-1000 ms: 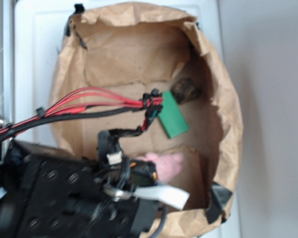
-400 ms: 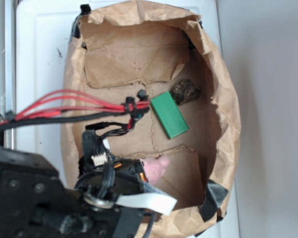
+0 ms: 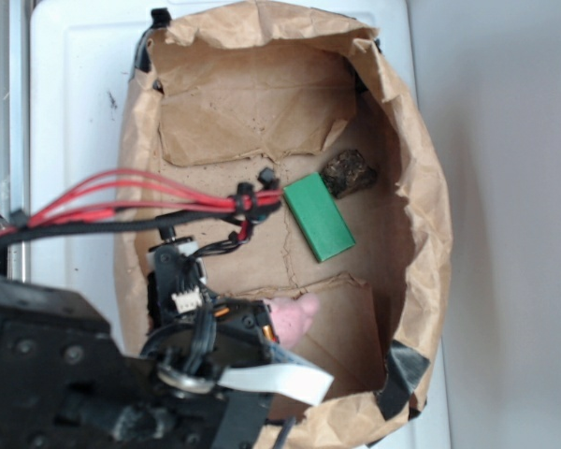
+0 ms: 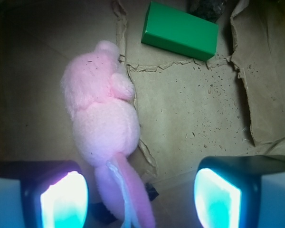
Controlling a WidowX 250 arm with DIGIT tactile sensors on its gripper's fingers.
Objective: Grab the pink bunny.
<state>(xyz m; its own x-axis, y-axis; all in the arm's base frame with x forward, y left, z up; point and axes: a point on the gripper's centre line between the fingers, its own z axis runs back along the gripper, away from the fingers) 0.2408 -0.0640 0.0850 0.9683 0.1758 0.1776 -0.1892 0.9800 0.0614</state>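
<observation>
The pink bunny (image 4: 102,123) lies on the brown paper floor, body stretched away from me, its long ears (image 4: 126,194) trailing back between my fingers. My gripper (image 4: 140,197) is open, hovering over the ears, with the left pad (image 4: 64,199) close beside them and the right pad (image 4: 217,197) well apart. In the exterior view only the bunny's pink tip (image 3: 294,316) shows past my arm; the gripper itself is hidden under the arm. The green block (image 4: 180,31) lies beyond the bunny.
A crumpled brown paper bag wall (image 3: 421,215) rings the work area. The green block (image 3: 320,216) and a dark brown lump (image 3: 348,173) sit at the far right inside it. Red and black cables (image 3: 140,192) cross above the floor. Black tape (image 3: 399,374) marks the near rim.
The arm drew back toward the lower left a second ago, covering more of the bunny. Since 0.4 s ago it has barely moved.
</observation>
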